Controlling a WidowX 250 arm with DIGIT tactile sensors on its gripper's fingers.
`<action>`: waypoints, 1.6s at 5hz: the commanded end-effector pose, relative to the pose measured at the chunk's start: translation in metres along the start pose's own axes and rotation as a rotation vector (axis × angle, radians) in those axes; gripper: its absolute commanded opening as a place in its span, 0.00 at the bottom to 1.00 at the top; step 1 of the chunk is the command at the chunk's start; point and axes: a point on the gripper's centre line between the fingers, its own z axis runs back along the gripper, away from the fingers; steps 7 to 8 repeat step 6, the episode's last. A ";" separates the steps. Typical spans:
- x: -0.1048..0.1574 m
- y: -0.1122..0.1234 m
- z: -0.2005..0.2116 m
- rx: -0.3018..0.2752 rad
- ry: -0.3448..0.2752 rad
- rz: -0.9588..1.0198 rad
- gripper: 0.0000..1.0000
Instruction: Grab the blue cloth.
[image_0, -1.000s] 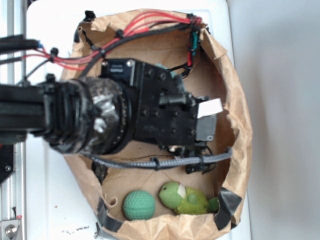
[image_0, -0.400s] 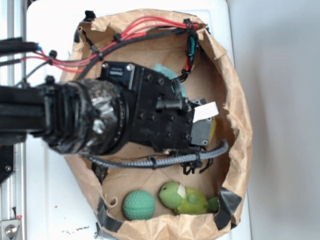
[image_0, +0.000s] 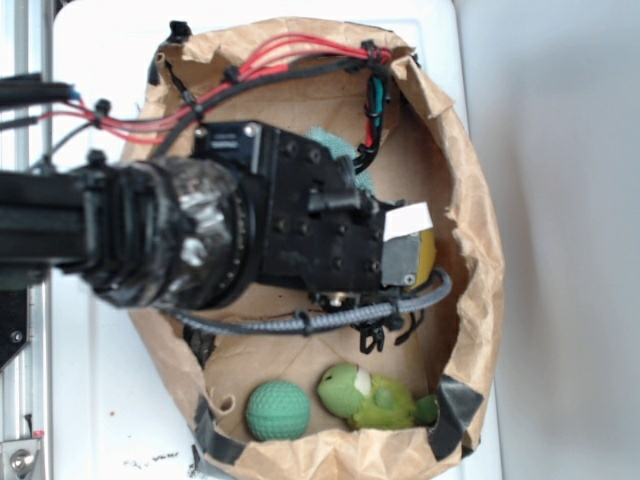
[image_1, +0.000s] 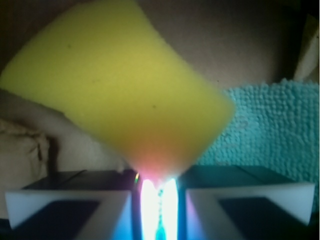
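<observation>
The blue cloth (image_1: 272, 125) is a teal terry rag lying on the brown paper floor, to the right of my jaws in the wrist view. In the exterior view only a bit of the cloth (image_0: 328, 138) shows above the black wrist. A yellow sponge (image_1: 125, 85) fills the middle of the wrist view, and its lower corner runs down into the narrow gap between my fingers. My gripper (image_1: 159, 200) is shut on that sponge corner. In the exterior view the gripper (image_0: 412, 250) points right, with the sponge (image_0: 428, 256) peeking out at its tip.
A brown paper wall (image_0: 482, 250) rings the workspace. A green textured ball (image_0: 277, 410) and a green plush toy (image_0: 372, 398) lie at the bottom. Red and black cables (image_0: 300, 52) run along the top rim, and a grey corrugated hose (image_0: 330, 320) loops under the wrist.
The arm has shifted slightly left and up in the exterior view. The yellow sponge, hidden a second ago, now shows at the gripper's tip.
</observation>
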 end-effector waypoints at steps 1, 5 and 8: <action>0.025 0.005 0.082 -0.131 -0.005 0.037 0.00; 0.007 0.020 0.184 -0.222 0.043 -0.006 0.00; 0.004 0.018 0.180 -0.194 0.028 0.003 0.00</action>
